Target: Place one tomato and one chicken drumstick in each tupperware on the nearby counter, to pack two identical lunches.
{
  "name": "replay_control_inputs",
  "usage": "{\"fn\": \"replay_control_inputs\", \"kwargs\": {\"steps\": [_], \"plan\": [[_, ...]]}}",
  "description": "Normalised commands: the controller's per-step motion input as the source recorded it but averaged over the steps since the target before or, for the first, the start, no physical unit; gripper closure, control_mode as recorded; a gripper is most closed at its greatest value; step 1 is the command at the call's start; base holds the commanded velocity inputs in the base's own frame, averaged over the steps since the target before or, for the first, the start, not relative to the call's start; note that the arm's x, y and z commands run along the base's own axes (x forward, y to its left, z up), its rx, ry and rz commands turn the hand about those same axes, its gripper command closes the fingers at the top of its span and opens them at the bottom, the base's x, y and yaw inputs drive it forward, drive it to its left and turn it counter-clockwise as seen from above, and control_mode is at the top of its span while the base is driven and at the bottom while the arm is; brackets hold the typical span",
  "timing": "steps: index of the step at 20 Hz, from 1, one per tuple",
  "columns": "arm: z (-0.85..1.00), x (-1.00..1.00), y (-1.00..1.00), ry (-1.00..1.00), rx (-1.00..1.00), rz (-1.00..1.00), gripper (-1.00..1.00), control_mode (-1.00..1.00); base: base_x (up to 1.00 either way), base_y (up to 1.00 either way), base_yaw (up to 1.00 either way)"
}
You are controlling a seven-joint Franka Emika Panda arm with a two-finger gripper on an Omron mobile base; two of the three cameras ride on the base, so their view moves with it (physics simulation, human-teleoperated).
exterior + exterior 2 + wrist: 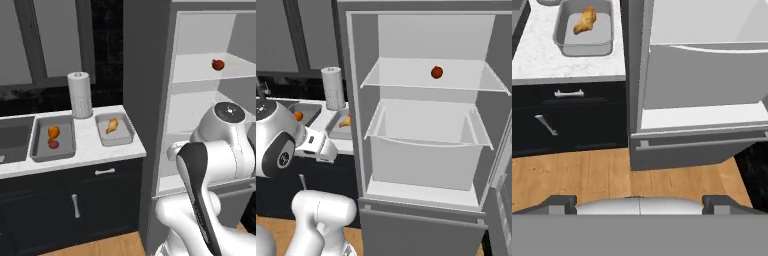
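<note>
claw (pixel 640 202) wide, empty; right tupperware (pixel 114 131) lacks a tomato (pixel 218 64), up on the fridge shelf (pixel 406 80) above the claw: reach up next

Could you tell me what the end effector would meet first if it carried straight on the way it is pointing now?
Probably the lower front of the open fridge or the wooden floor just before it. The end effector is open and points there; depth is unclear.

A paper-towel roll (pixel 80 94) stands upright beside the open fridge (pixel 426 135).
</note>
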Motion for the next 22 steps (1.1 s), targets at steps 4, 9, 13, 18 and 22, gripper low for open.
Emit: {"fn": "replay_control_inputs", "kwargs": {"steps": [4,9,13,18,22], "plan": [[0.0,0.0,0.0,0.0,0.0,0.0,-1.0,1.0,0.29,-0.84,-0.03],[0.0,0.0,0.0,0.0,0.0,0.0,-1.0,1.0,0.57,-0.56,-0.09],[0.0,0.0,0.0,0.0,0.0,0.0,-1.0,1.0,0.7,-0.24,-0.24],[0.0,0.0,0.0,0.0,0.0,0.0,-1.0,1.0,0.4,-0.4,-0.08],[0.0,0.0,0.0,0.0,0.0,0.0,-1.0,1.0,0.29,-0.51,0.0]]}}
